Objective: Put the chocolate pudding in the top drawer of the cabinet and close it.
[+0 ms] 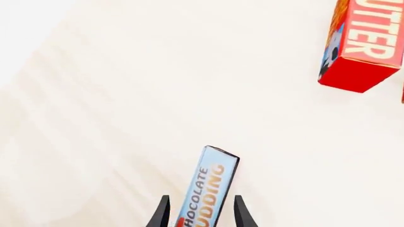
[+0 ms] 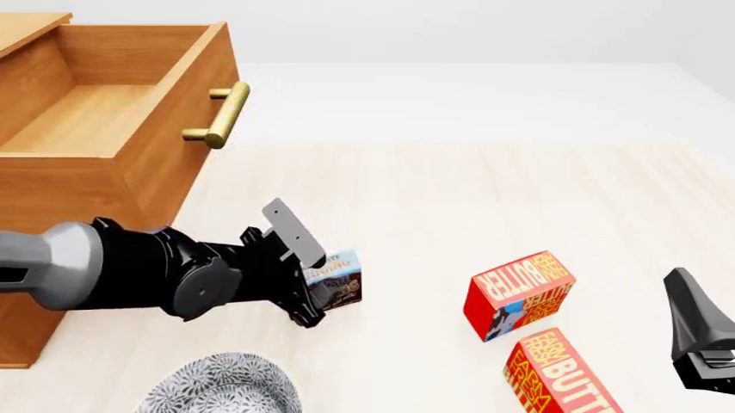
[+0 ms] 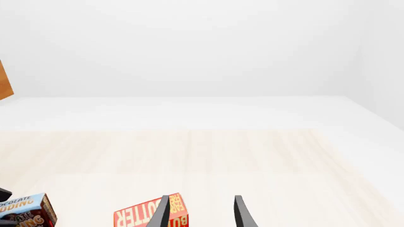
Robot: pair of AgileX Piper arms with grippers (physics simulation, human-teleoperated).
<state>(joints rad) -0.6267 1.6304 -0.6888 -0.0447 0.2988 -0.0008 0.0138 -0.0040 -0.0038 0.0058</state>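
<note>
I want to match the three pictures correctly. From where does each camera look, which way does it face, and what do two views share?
Front view: fixed above and behind the arms, facing forward over the table; shows the left arm, the open top drawer and the right gripper.
Left wrist view: behind the left gripper, along its fingers, which are open above the chocolate pudding.
Right wrist view: behind the right gripper, facing across the table.
Shared: the pudding and a butter box appear in all three.

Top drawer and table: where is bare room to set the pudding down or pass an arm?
The open top drawer shows a bare floor. The table is free between the drawer's brass handle and the butter boxes. It is crowded near the front: left pincer open at the chocolate pudding, patterned plate, both butter boxes, right pincer.
</note>
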